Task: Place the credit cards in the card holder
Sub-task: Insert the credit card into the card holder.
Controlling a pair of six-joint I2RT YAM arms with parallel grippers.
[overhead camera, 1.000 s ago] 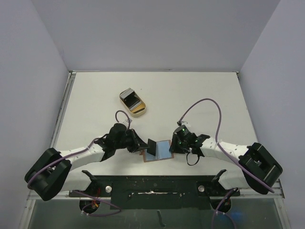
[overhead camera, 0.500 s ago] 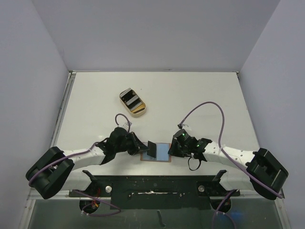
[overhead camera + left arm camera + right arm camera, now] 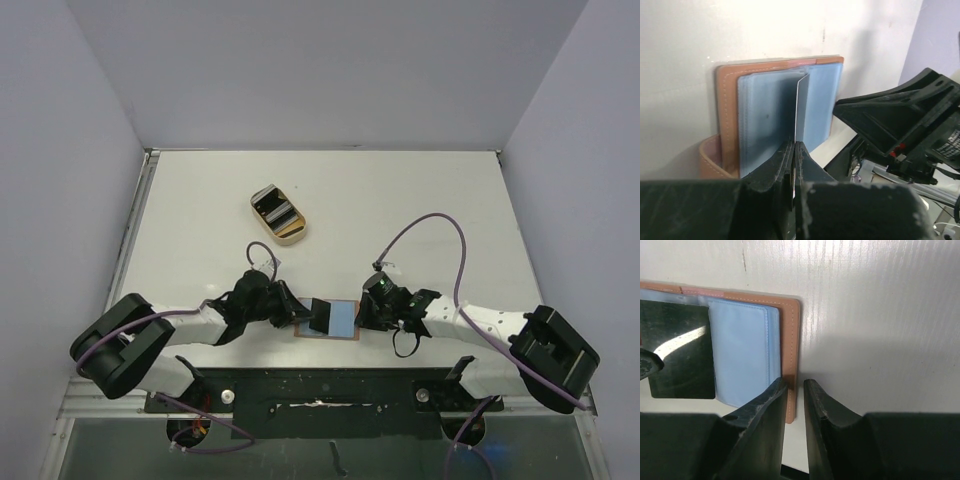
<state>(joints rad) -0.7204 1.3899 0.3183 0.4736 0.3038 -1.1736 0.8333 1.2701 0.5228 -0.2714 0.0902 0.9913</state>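
Clenching the left jaws on a dark card (image 3: 800,107), standing it on its thin edge over the middle fold of the holder (image 3: 765,117). Leaving the holder lying open, blue side up, flat on the bench (image 3: 430,200), low in the middle of the top view. Holding the right jaws a little apart, grasping nothing, one finger (image 3: 762,415) over the holder's right edge, the other over bare bench.

Comparing with a moment ago: keeping the right jaws nearly still, at the holder's right side. Swinging the left arm (image 3: 190,325) in closer, with the card hardly moving. Probably getting ready to pin the holder, so it stays put while the card slides into a pocket. Not yet tucking the card in.

Working in a tight spot: both jaws crowding the holder from left and right, with the bench's near edge just below it. Finding lots of open bench higher up the frame. Leaving more cards (image 3: 275,208) in the tray (image 3: 295,235), upper left, well apart.
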